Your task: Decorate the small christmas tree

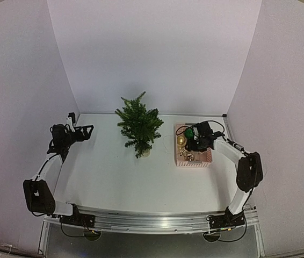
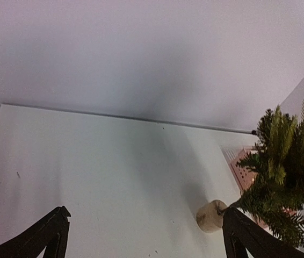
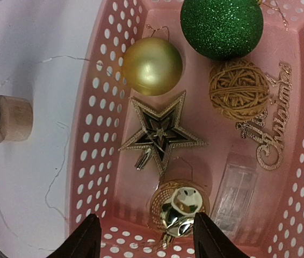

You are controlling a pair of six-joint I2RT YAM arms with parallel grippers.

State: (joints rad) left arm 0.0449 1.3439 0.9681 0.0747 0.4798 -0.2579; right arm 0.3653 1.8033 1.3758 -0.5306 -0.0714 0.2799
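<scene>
The small christmas tree [image 1: 139,126] stands mid-table on a pale round base [image 1: 144,153]; its base [image 2: 211,215] and branches [image 2: 290,172] also show in the left wrist view. The pink basket [image 1: 207,159] to its right holds a green glitter ball [image 3: 222,27], a gold ball [image 3: 152,65], a star topper [image 3: 161,132], a twine ball [image 3: 239,88], a shiny gold bell [image 3: 180,210] and a gold "Christmas" script [image 3: 273,126]. My right gripper [image 3: 145,236] is open above the basket, over the bell. My left gripper [image 2: 144,236] is open and empty at the table's left.
White walls enclose the table on three sides. A clear plastic piece [image 3: 234,193] lies in the basket's corner. The tree's base [image 3: 11,119] sits just left of the basket [image 3: 95,134]. Thin wire trails on the table beside it.
</scene>
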